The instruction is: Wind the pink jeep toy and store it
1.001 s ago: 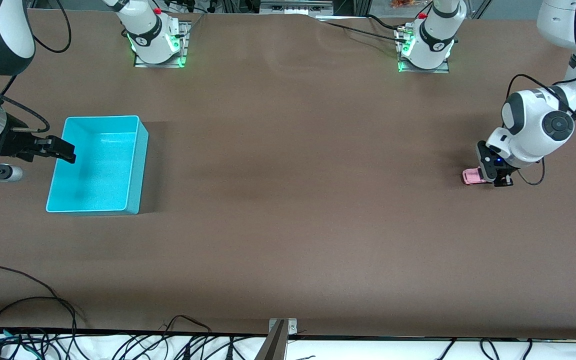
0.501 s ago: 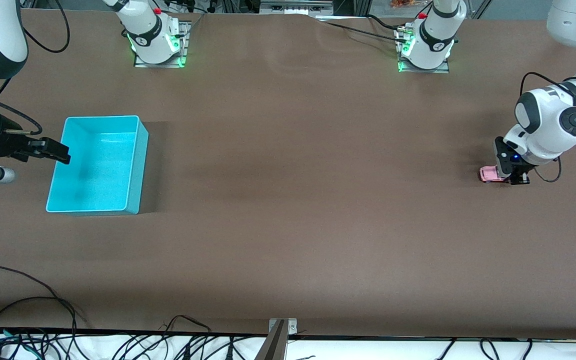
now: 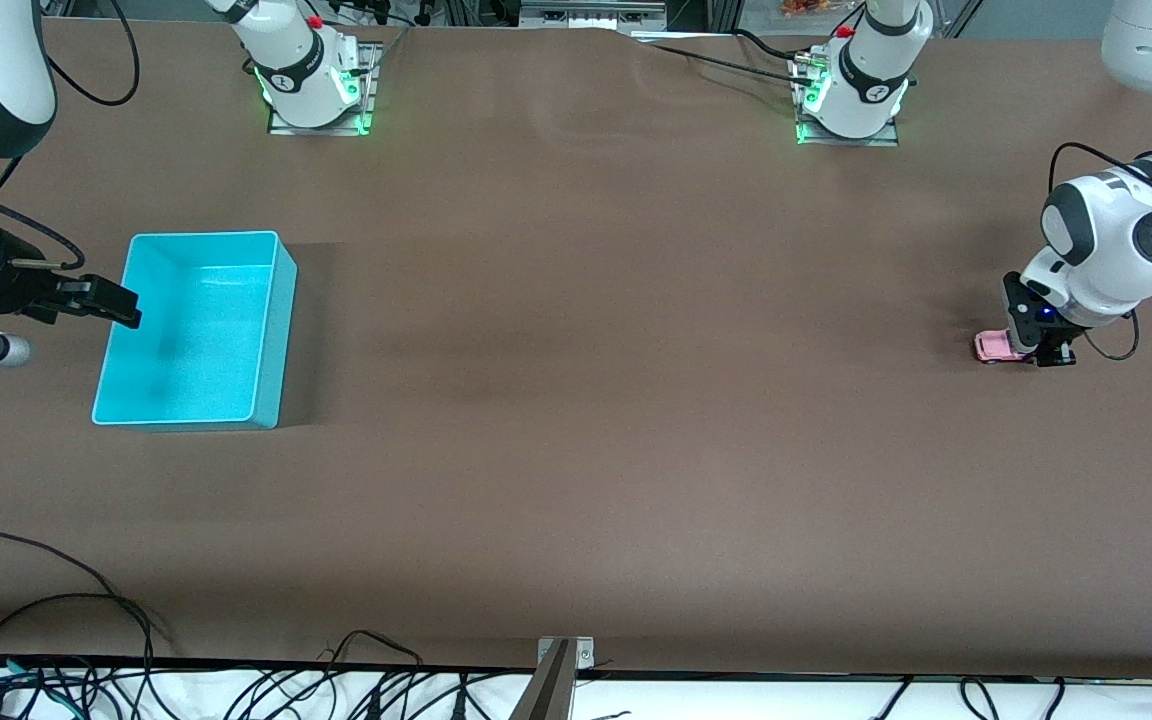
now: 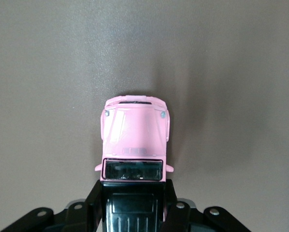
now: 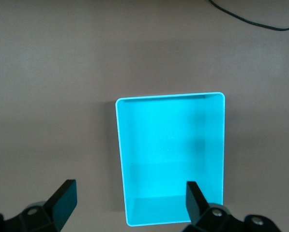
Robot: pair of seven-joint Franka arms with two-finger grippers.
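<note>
Pink jeep toy [image 4: 134, 140]: left wrist view shows us its hood jutting from the left gripper [image 4: 133, 205], fingers clamped on its cab. Right gripper [image 5: 129, 200] waits spread wide over the cyan bin's [image 5: 171, 154] edge, holding nothing.

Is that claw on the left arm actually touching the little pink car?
Touching. In the left wrist view, the left gripper is shut on the pink car, with its black fingers pressed against both sides of the car's rear.

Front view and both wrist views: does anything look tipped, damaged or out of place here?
Nothing stands out. The pink jeep toy sits upright on the table, gripped at its roof end by the left tool. The cyan bin stands square and holds nothing, with the open right tool above it.
</note>
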